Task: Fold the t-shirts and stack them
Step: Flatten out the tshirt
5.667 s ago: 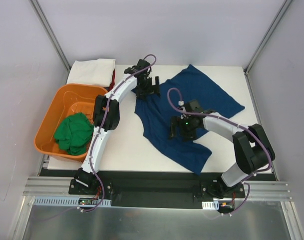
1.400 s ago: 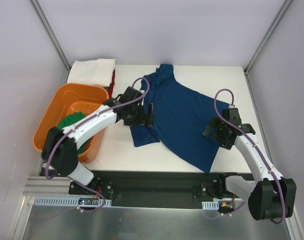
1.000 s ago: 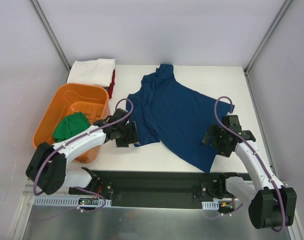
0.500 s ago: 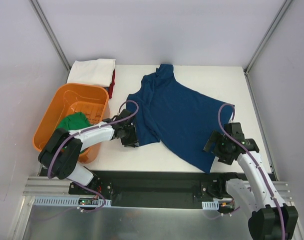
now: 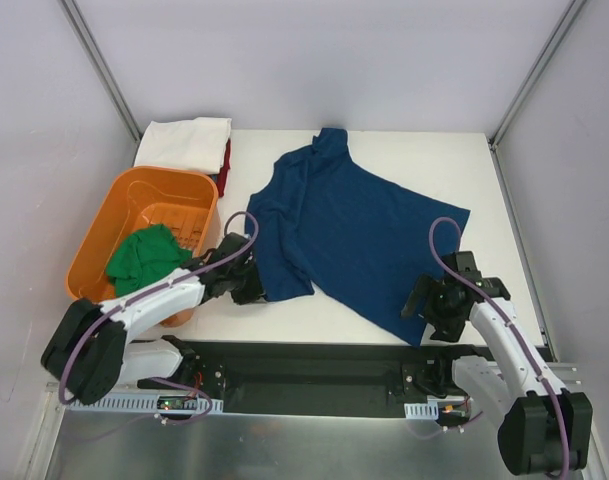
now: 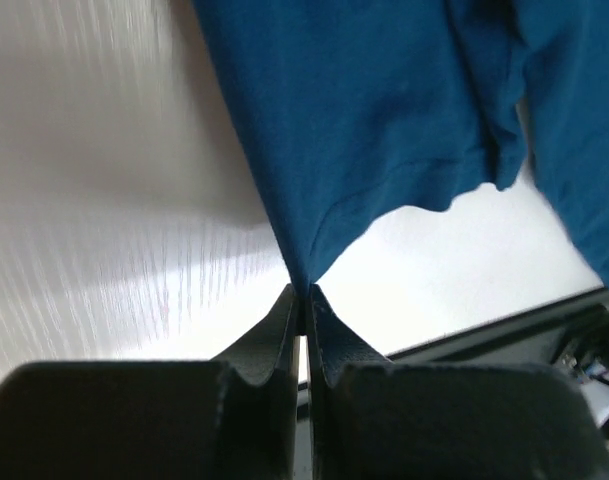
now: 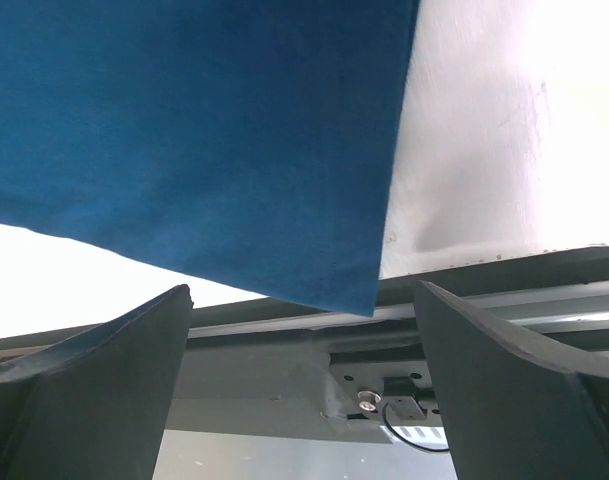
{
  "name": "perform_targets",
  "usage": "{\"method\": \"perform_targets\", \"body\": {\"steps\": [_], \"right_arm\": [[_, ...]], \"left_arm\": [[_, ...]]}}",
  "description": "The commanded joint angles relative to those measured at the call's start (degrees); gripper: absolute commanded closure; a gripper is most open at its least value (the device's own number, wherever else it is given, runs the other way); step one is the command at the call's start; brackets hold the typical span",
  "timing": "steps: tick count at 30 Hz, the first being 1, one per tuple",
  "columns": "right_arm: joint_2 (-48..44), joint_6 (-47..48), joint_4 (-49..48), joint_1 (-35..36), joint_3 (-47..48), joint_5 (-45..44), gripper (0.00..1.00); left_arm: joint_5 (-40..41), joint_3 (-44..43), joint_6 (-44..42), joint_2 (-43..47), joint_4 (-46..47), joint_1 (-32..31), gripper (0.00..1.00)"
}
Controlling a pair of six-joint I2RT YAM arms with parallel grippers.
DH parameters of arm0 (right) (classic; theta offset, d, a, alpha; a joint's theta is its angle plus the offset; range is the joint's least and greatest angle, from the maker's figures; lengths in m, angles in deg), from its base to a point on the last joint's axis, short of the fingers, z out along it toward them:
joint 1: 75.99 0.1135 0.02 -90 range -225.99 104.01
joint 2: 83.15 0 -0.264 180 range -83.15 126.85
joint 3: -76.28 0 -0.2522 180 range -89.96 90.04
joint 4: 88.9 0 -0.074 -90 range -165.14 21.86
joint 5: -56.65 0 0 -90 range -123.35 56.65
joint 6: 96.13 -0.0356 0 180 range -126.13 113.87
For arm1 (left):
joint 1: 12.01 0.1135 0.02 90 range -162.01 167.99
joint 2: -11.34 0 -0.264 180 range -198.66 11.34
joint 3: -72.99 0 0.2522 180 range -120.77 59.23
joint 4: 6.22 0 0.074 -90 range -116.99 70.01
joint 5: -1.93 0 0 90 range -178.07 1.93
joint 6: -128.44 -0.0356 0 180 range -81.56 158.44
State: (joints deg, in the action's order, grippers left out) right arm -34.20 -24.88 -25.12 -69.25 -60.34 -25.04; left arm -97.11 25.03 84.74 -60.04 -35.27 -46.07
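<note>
Navy t-shirt (image 5: 354, 225): spread on the white table (image 5: 454, 160), one narrow end toward the far edge and a pointed corner at the near edge. It is creased, and a ridge of cloth runs down its left part.
Left gripper (image 5: 254, 287): clenched on the navy t-shirt's near-left edge. In the wrist view the fingers (image 6: 284, 320) meet with the cloth (image 6: 384, 110) drawn to a point between them, and the pinched edge is raised off the table surface.
Right gripper (image 5: 431, 308): released, jaws standing wide, low at the table's near edge. In the wrist view the shirt's near-right corner (image 7: 234, 150) lies between the two fingers (image 7: 94, 360). Whether either finger touches the cloth cannot be told.
Orange tub (image 5: 114, 200): on the table's left side, just beside the left arm, whose forearm passes close to the tub's near-right corner.
Green t-shirt (image 5: 144, 262): crumpled inside the orange tub, well apart from the navy one.
White t-shirt (image 5: 189, 143): folded at the far-left corner, behind the tub.
Red t-shirt (image 5: 225, 160): only a narrow strip shows at the white one's right edge, so its fold cannot be judged.
Obstructions: a black rail (image 5: 304, 365) runs directly below the near edge, close under the right gripper. A purple cable (image 5: 446, 232) loops over the shirt's right edge.
</note>
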Motion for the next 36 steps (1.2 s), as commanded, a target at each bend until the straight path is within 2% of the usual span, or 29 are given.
{"method": "perform_targets", "body": {"steps": [1, 4, 6, 13, 16, 20, 24, 34, 36], "right_arm": [[3.24, -1.12, -1.84, -0.24, -0.1, 1.08, 0.03], [6.24, 0.19, -4.31, -0.15, 1.57, 0.92, 0.03], [8.35, 1.07, -4.67, -0.24, 4.11, -3.9, 0.03], [26.0, 6.26, -5.02, -2.95, 25.17, -12.0, 0.03], [35.05, 8.37, -6.51, -5.15, 31.26, -10.78, 0.03], [47.79, 11.18, -6.52, -6.57, 42.76, -3.85, 0.03], [59.56, 11.71, -5.55, -9.46, 49.72, -2.43, 0.03], [73.82, 14.79, 0.25, -15.0, 65.01, -2.86, 0.03], [76.64, 15.14, 0.95, -16.4, 67.65, 0.45, 0.02]], "left_arm": [[-4.58, 5.36, 2.91, 8.77, -0.88, -0.48, 1.0], [-5.99, 8.52, 4.76, 14.04, -2.11, -1.09, 1.0], [-6.6, 10.37, 5.99, 16.34, -3.16, -1.27, 1.0], [-6.26, 12.22, 7.75, 22.94, -6.94, -1.88, 1.0], [-6.69, 12.14, 7.75, 23.38, -7.56, -1.88, 1.0], [-6.17, 11.7, 6.35, 22.42, -7.91, -1.97, 1.0], [-7.04, 9.42, 3.45, 19.88, -7.91, -1.97, 1.0], [-11.17, 7.92, -0.33, 18.46, -8.09, -1.97, 1.0], [-12.05, 7.92, -0.77, 18.55, -8.09, -1.97, 1.0]]}}
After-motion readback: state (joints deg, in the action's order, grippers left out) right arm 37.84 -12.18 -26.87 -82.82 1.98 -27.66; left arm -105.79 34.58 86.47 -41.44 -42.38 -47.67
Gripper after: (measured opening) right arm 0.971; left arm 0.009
